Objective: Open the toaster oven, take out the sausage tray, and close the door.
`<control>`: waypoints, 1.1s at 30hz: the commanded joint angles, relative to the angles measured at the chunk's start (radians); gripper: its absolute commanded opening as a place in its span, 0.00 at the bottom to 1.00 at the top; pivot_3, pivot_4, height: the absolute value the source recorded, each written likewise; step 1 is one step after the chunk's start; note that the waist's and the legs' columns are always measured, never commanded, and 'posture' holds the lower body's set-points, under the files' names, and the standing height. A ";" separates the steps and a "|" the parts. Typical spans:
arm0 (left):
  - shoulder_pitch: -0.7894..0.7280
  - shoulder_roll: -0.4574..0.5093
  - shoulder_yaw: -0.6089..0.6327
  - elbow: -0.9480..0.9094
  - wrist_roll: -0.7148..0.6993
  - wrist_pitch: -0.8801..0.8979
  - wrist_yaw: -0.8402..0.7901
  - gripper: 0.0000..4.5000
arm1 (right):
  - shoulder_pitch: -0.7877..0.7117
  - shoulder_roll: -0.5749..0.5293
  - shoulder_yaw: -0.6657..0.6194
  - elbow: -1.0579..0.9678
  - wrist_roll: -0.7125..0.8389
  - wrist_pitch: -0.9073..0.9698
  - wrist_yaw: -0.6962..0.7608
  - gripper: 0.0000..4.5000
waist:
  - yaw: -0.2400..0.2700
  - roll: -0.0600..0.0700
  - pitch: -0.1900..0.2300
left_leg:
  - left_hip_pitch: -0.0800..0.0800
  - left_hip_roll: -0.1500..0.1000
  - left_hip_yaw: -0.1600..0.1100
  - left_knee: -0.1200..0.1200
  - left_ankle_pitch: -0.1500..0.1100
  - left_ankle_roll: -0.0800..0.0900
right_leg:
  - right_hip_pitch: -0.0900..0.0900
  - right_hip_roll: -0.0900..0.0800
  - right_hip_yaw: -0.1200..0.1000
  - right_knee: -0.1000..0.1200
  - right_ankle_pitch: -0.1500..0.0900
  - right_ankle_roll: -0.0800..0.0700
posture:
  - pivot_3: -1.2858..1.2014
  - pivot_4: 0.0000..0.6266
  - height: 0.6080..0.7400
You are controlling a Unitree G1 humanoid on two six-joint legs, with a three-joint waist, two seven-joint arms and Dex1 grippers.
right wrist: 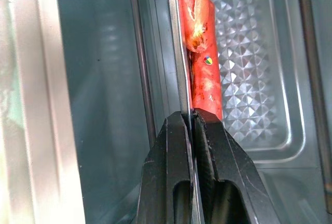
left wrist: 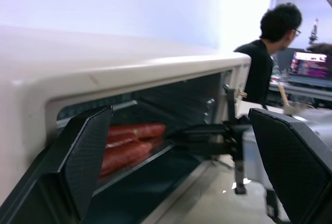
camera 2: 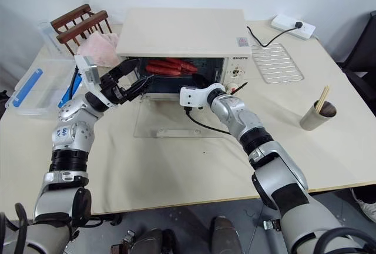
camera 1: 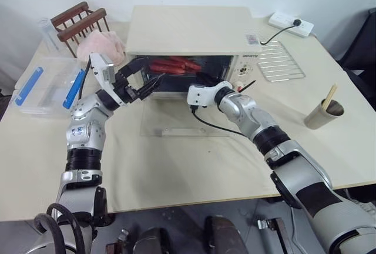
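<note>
Standing at the tabletop's [camera 1: 176, 166] far edge, the toaster oven [camera 1: 188, 30] holds the sausage tray [right wrist: 249, 79]; right gripper [right wrist: 193, 120] pinches its rim, left gripper [camera 1: 143, 83] gapes empty, door [camera 1: 185, 123] flat

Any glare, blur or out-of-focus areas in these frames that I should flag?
Left wrist view: a blown-out bright wall behind the toaster oven, and the left hand's fingers soft up close. Right wrist view: sharp on the sausage tray, with reflections on its metal. Head views: evenly lit, no glare.
</note>
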 commanded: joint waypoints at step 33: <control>-0.087 -0.027 0.030 0.043 -0.021 0.104 0.013 1.00 | 0.448 -0.131 -0.122 -0.941 0.142 0.118 0.445 0.00 | -0.015 0.000 0.000 | 0.000 -0.001 -0.001 0.001 0.000 0.000 | 0.001 0.000 -0.001 0.001 0.000 0.000 | 0.52 0.24 1.00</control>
